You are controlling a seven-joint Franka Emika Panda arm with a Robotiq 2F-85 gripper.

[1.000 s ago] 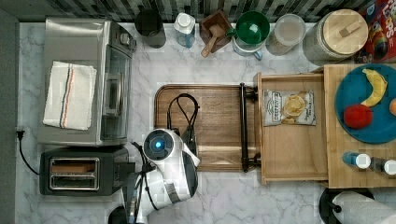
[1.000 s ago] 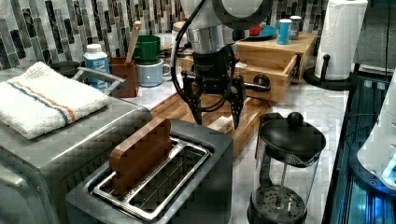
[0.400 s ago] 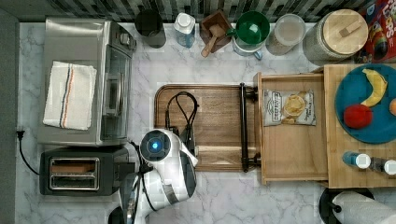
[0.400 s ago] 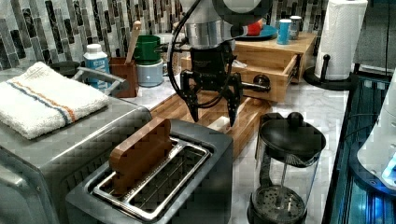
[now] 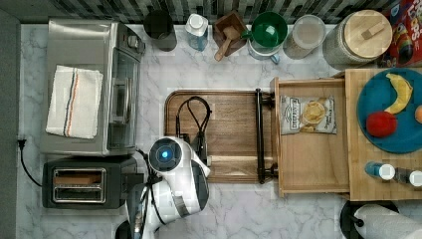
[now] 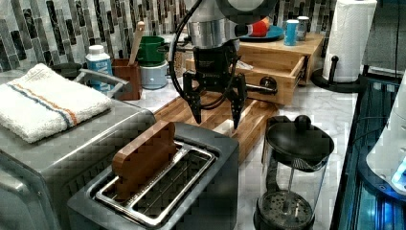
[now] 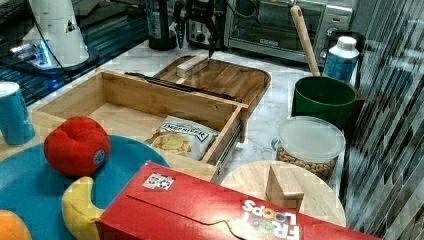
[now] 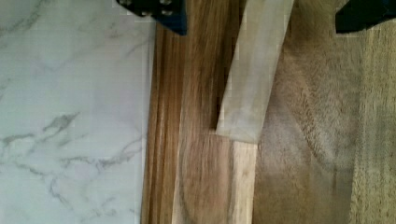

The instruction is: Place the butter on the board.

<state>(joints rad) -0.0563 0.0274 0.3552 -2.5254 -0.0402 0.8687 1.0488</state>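
Note:
The butter (image 5: 233,162), a pale stick, lies flat on the dark wooden board (image 5: 234,119) near its front rim, away from the black bar handle (image 5: 259,134). In the right view the butter (image 7: 192,65) rests at the board's (image 7: 235,80) far corner. My gripper (image 6: 216,109) hangs open just above that spot, with nothing between its fingers (image 6: 196,103). In the wrist view the butter (image 8: 254,70) lies on the board (image 8: 201,177) between the two dark fingertips (image 8: 159,11), not touched by either.
A toaster (image 5: 82,185) and toaster oven (image 5: 89,84) stand at the top view's left. A black French press (image 6: 292,167) stands by the board in the left view. The tan tray (image 5: 311,164) with a chips bag (image 5: 308,114) adjoins the handle side. Cups and jars line the back wall.
The arm has shifted slightly. The gripper stays open and the butter has not moved on the board.

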